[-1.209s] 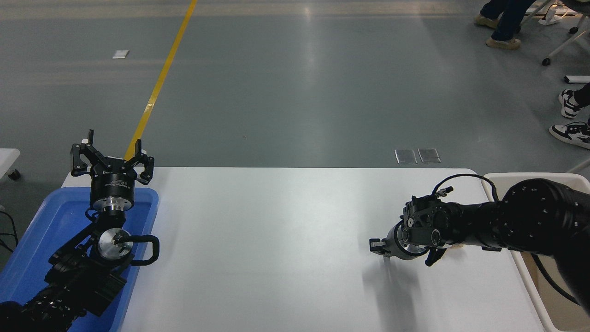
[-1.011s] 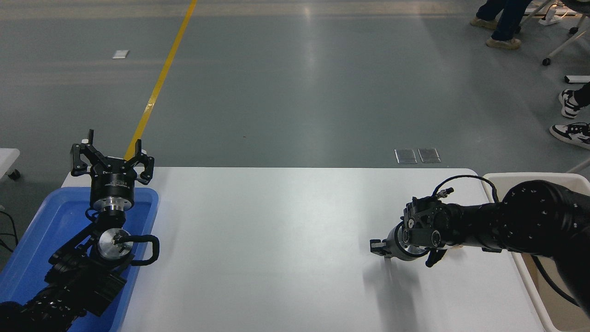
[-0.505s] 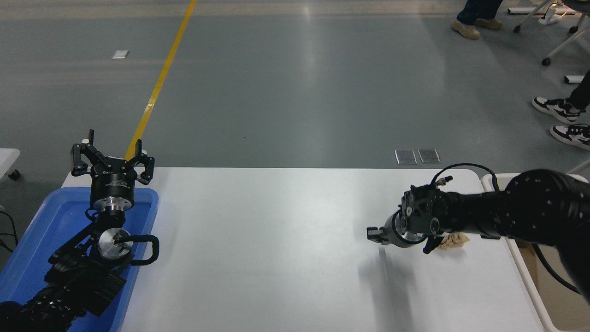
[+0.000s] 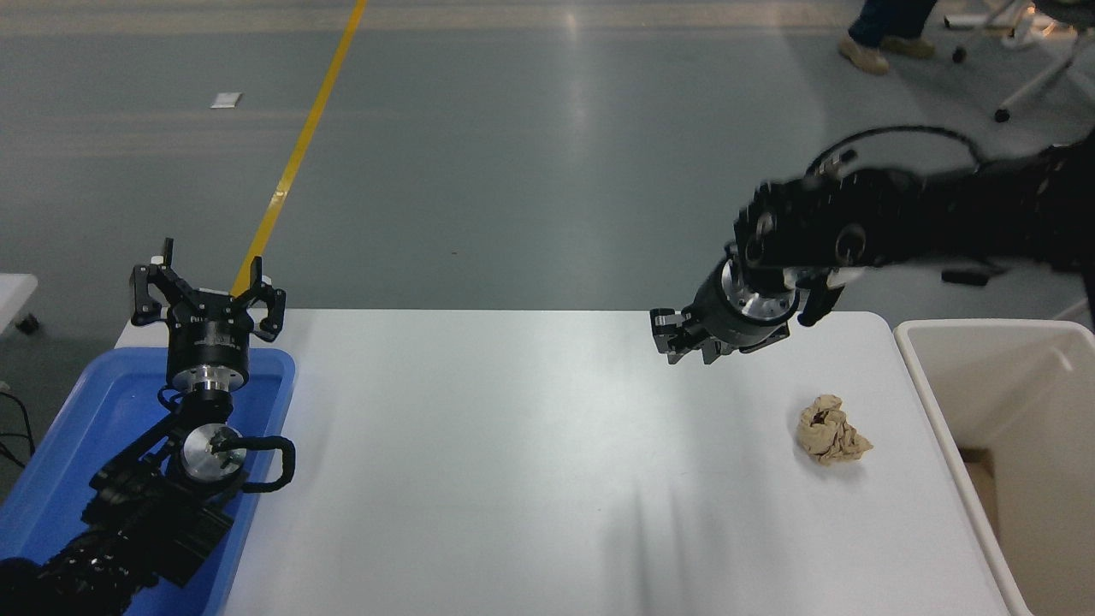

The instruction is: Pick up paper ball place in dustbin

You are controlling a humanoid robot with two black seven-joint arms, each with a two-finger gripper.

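The paper ball, a tan crumpled wad, lies on the white table near its right edge, just left of the dustbin. The dustbin is a cream-white bin standing against the table's right side. My right gripper hangs in the air above the table's far edge, up and to the left of the ball. It is shut and empty, pointing left and down. My left gripper is parked at the lower left above the blue tray, fingers spread open and empty.
A shallow blue tray sits at the table's left end under the left arm. A person's shoes and a wheeled chair base are on the floor at the top right. A yellow line runs across the floor.
My right arm has lifted up and back from low over the table, uncovering the paper ball that lay beneath it. The left arm has not moved. The person's feet have shifted.
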